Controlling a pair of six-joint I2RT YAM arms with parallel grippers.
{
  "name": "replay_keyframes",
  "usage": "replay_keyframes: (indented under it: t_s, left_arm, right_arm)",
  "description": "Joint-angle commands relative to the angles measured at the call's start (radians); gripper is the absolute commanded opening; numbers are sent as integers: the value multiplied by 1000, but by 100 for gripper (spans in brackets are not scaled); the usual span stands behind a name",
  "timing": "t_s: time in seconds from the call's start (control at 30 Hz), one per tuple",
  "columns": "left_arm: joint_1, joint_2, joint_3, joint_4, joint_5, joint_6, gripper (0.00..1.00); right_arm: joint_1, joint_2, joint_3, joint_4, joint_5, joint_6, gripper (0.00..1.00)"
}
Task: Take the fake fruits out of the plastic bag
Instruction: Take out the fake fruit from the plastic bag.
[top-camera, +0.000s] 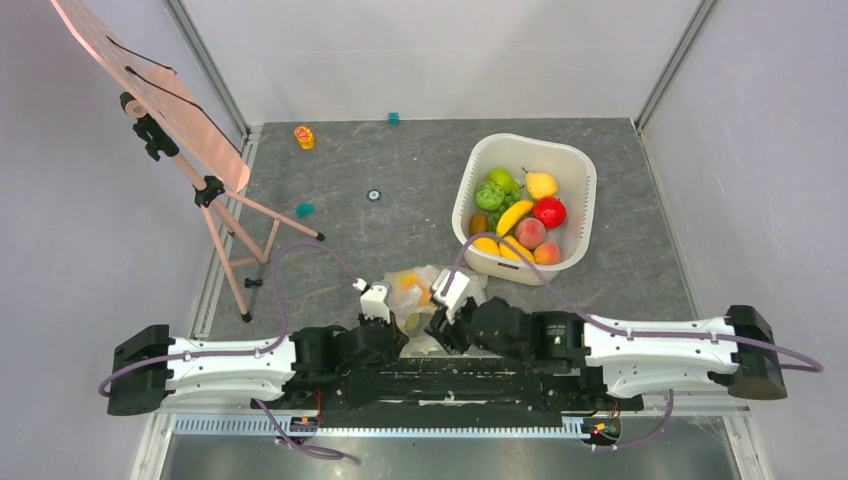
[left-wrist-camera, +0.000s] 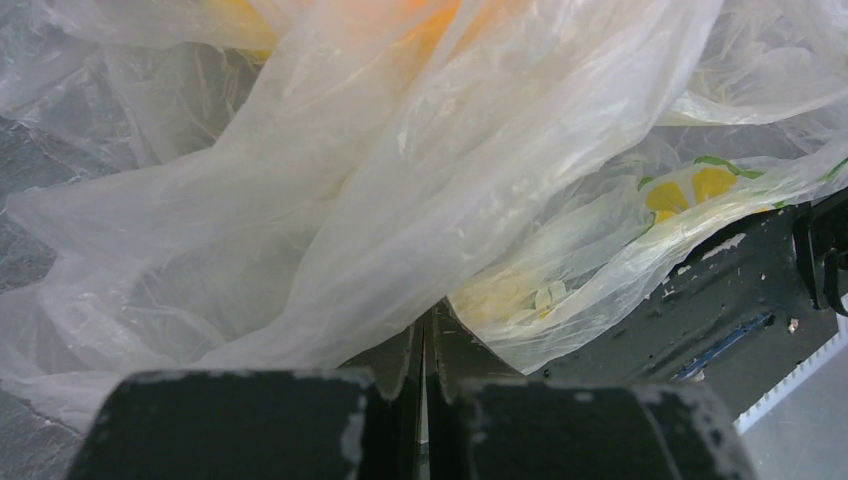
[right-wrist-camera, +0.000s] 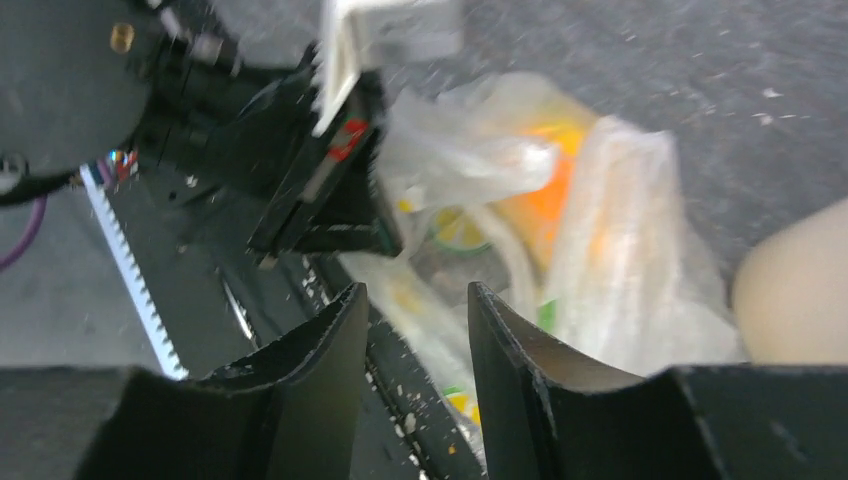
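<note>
Softly crumpled, thin translucent plastic bag (left-wrist-camera: 380, 200) glows orange inside.

Dark grey mottled mat (top-camera: 400, 160), 3 pale walls (top-camera: 440, 50), a pink easel (top-camera: 198, 135) standing at left.

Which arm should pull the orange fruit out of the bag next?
Right. The right jaws are open and point at the bag, where the orange fruit shows. The left jaws are shut, pinching the bag.

White arm shells (top-camera: 225, 362), black joints (top-camera: 330, 350); purple cables (top-camera: 303, 246); black right end effector (right-wrist-camera: 415, 292)
</note>
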Motion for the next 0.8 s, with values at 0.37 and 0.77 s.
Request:
replay_keyframes:
  t_s: [0.37, 0.77]
  left_arm:
    - [-3, -18, 11, 62, -17, -17, 2]
    - [-3, -33, -13, 65, -22, -20, 2]
  right_arm:
    - [84, 273, -129, 330, 115, 62, 26]
    - [16, 445, -92, 408, 144, 87, 17]
